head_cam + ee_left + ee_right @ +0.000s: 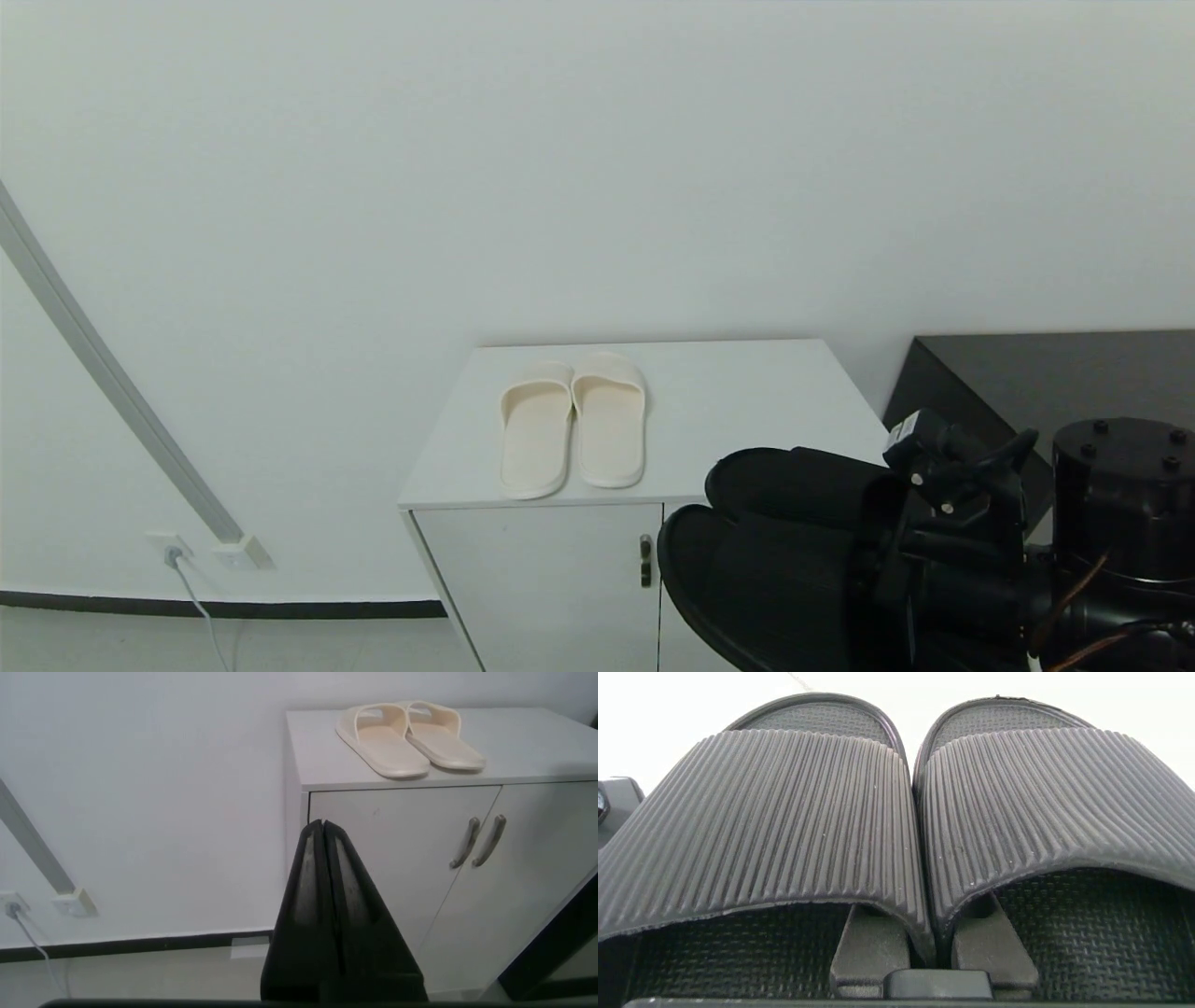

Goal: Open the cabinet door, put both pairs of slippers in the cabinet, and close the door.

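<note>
A white cabinet (738, 401) stands against the wall with both doors closed; its two handles (476, 842) meet at the middle. A cream pair of slippers (571, 425) lies side by side on the cabinet's top, toward its left half. My right gripper (924, 952) is shut on a black pair of slippers (794, 541), one finger inside each shoe and the inner edges pinched together, in front of the cabinet's right door. My left gripper (322, 831) is shut on nothing, off the cabinet's left front corner and higher than its top.
A dark table (1055, 373) stands right of the cabinet, close to my right arm. On the wall to the left are a slanted grey conduit (93, 355) and a socket with a cable (173, 553). There is bare floor left of the cabinet.
</note>
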